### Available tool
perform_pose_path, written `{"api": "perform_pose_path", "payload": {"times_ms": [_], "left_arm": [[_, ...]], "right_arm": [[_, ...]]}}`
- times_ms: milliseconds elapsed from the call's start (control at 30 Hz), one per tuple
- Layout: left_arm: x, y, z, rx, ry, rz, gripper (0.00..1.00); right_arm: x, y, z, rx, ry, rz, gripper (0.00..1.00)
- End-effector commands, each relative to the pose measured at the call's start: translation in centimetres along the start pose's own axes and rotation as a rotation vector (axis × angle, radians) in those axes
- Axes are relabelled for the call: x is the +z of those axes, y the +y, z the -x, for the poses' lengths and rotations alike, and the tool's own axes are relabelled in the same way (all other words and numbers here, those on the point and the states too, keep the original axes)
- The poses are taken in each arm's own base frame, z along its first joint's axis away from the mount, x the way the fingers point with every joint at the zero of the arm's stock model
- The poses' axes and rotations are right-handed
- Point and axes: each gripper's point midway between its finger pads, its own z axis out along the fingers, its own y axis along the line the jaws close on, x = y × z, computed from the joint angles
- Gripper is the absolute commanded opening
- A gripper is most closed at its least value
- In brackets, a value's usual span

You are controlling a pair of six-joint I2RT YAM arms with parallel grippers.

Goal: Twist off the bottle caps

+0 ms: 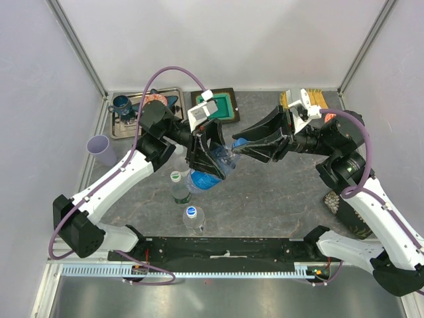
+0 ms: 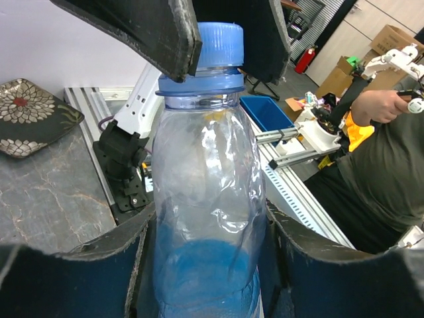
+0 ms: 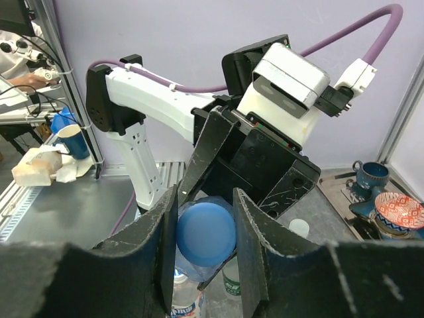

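Observation:
My left gripper [image 1: 211,165] is shut on the body of the blue-tinted bottle [image 1: 207,173], holding it tilted above the table; its fingers press the bottle's sides in the left wrist view [image 2: 205,165]. My right gripper [image 1: 240,144] is shut on that bottle's blue cap [image 3: 206,233], one finger on each side. The cap [image 2: 220,45] still sits on the neck. Three other bottles stand below: one with a green label [image 1: 179,189], one with a blue-and-white cap [image 1: 193,217], one with a pale cap [image 3: 299,227].
A lilac cup [image 1: 101,149] lies at the left. A metal tray [image 1: 119,129] at the back left holds a blue mug [image 1: 122,105] and a red-patterned bowl [image 1: 156,101]. A green-lined box [image 1: 222,106] stands at the back centre. A person [image 2: 384,152] sits beyond the table's edge.

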Motion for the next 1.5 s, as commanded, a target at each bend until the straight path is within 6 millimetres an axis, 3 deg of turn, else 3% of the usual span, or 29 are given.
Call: {"api": "perform_pose_path", "payload": {"times_ms": [0, 33, 67, 133, 167, 567, 667, 833, 867, 900, 967, 1000, 1067, 1100, 1167, 1200, 1467], "left_arm": [[-0.4, -1.8, 3.3, 0.177, -0.062, 0.034, 0.21], [-0.5, -1.8, 3.4, 0.181, -0.062, 0.038, 0.22], [-0.5, -1.7, 3.3, 0.179, -0.061, 0.044, 0.22], [-0.5, -1.1, 3.0, 0.173, -0.061, 0.066, 0.23], [-0.6, -1.2, 3.0, 0.181, -0.061, 0.072, 0.23], [-0.7, -0.1, 2.3, 0.186, -0.057, 0.122, 0.24], [-0.9, 1.1, 2.8, 0.205, -0.080, 0.196, 0.24], [-2.5, 5.8, 3.9, 0.228, -0.142, 0.482, 0.25], [-2.7, 6.5, 4.1, 0.235, -0.149, 0.527, 0.26], [-3.6, 8.0, 4.7, 0.265, -0.164, 0.640, 0.26], [-3.8, 8.9, 4.5, 0.283, -0.154, 0.727, 0.26], [-5.0, 10.1, 4.8, 0.317, -0.163, 0.844, 0.26], [-5.0, 10.6, 4.8, 0.353, -0.163, 0.920, 0.27], [-6.3, 11.5, 5.0, 0.373, -0.169, 1.035, 0.27], [-6.2, 11.7, 4.9, 0.420, -0.150, 1.105, 0.27], [-7.5, 12.4, 4.9, 0.438, -0.146, 1.203, 0.27], [-8.4, 13.2, 4.5, 0.499, -0.127, 1.398, 0.27]], "right_arm": [[-0.4, 1.0, -4.7, 0.132, 0.137, 0.075, 0.00], [-0.3, 0.7, -4.7, 0.135, 0.135, 0.056, 0.00], [-0.3, 0.2, -4.3, 0.131, 0.124, 0.021, 0.14], [-0.2, -0.5, -3.8, 0.142, 0.109, -0.027, 0.31], [-0.2, -1.0, -3.1, 0.137, 0.090, -0.073, 0.45], [-0.2, -3.5, 3.1, 0.161, -0.046, -0.276, 0.89], [-0.1, -3.5, 4.4, 0.182, -0.073, -0.286, 0.98], [-0.2, -4.3, 5.9, 0.236, -0.105, -0.355, 0.98], [-0.4, -5.6, 6.5, 0.243, -0.125, -0.421, 0.98], [-0.6, -6.3, 6.3, 0.271, -0.129, -0.467, 0.98], [-1.5, -8.8, 5.4, 0.316, -0.132, -0.612, 0.98], [-1.9, -9.5, 5.1, 0.331, -0.132, -0.660, 0.97], [-2.7, -10.8, 3.8, 0.369, -0.125, -0.746, 0.96], [-3.0, -11.4, 3.6, 0.371, -0.132, -0.783, 0.95], [-3.5, -12.1, 3.3, 0.385, -0.138, -0.826, 0.95], [-3.9, -12.5, 3.2, 0.384, -0.142, -0.862, 0.95], [-3.9, -15.0, 1.2, 0.436, -0.106, -0.962, 0.88]]}}
